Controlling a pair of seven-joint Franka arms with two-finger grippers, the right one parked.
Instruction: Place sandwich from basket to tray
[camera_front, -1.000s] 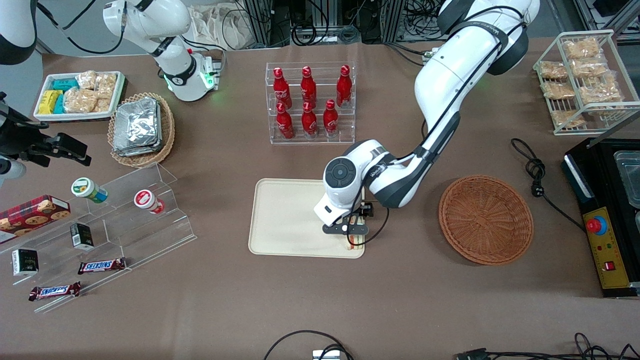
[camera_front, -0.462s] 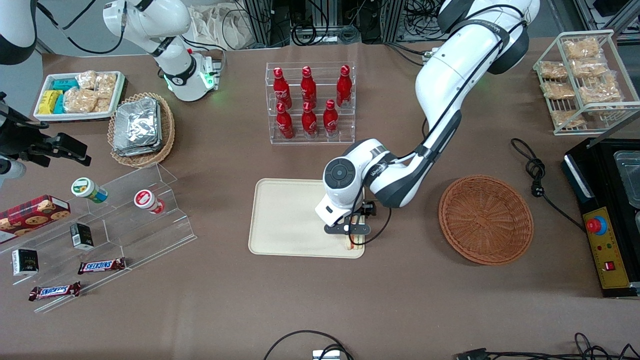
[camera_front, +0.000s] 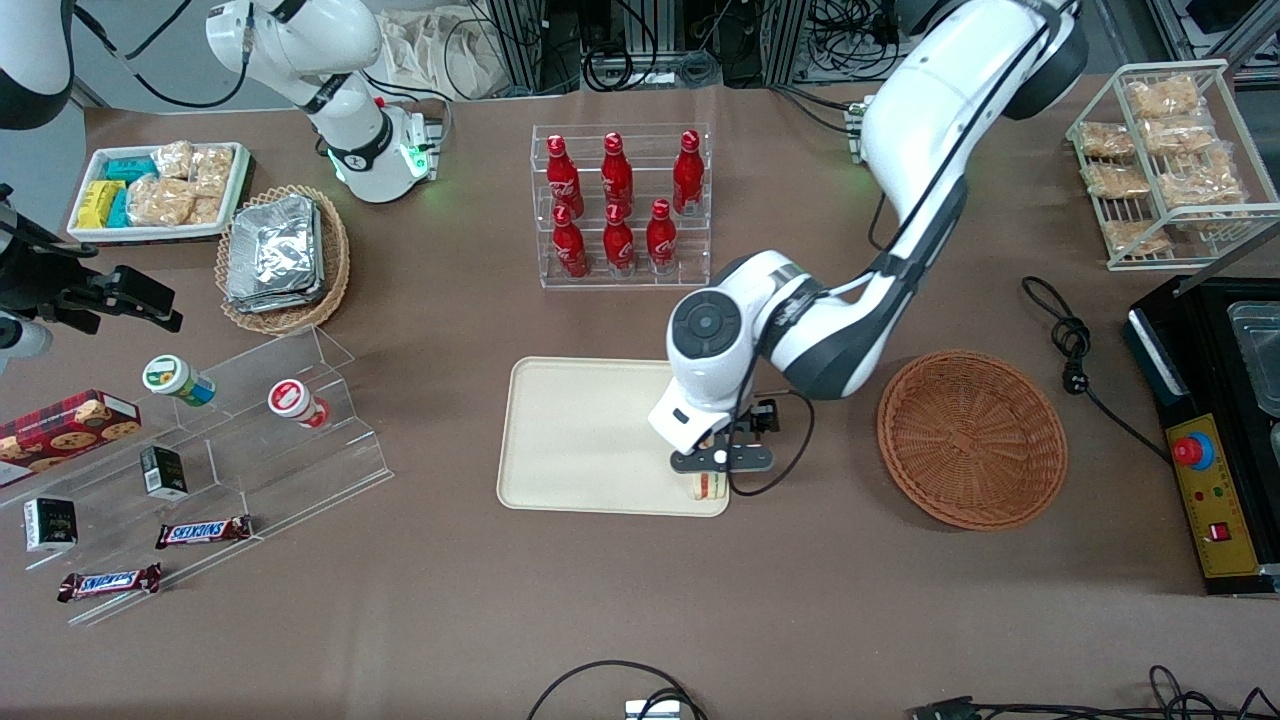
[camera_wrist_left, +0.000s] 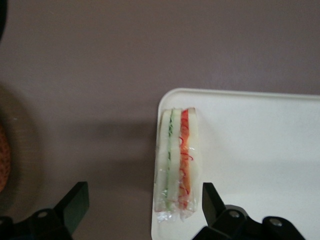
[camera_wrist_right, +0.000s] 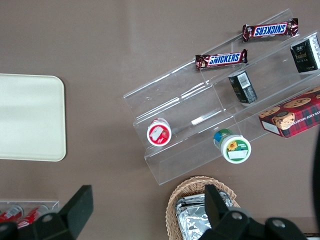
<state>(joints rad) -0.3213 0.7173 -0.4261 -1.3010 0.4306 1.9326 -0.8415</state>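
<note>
The clear-wrapped sandwich (camera_front: 708, 486) stands on its edge on the cream-beige tray (camera_front: 580, 440), at the tray's corner nearest the front camera and toward the reddish-brown basket (camera_front: 972, 438). In the left wrist view the sandwich (camera_wrist_left: 178, 164) shows green and red filling stripes and rests on the tray's rim corner (camera_wrist_left: 250, 125). My left gripper (camera_front: 716, 462) is rising well above the sandwich with its fingers (camera_wrist_left: 76, 202) spread wide, clear of the wrap on both sides. The basket holds nothing.
A clear rack of red bottles (camera_front: 620, 205) stands farther from the camera than the tray. A tan basket of foil packets (camera_front: 280, 255), a white snack tray (camera_front: 155, 190) and an acrylic shelf with snacks (camera_front: 220, 450) lie toward the parked arm's end. A black appliance (camera_front: 1215, 430) and wire rack (camera_front: 1165, 160) lie toward the working arm's end.
My left gripper has let go of the sandwich and lifted, shifting a little toward the basket. The sandwich stays standing on the tray's corner.
</note>
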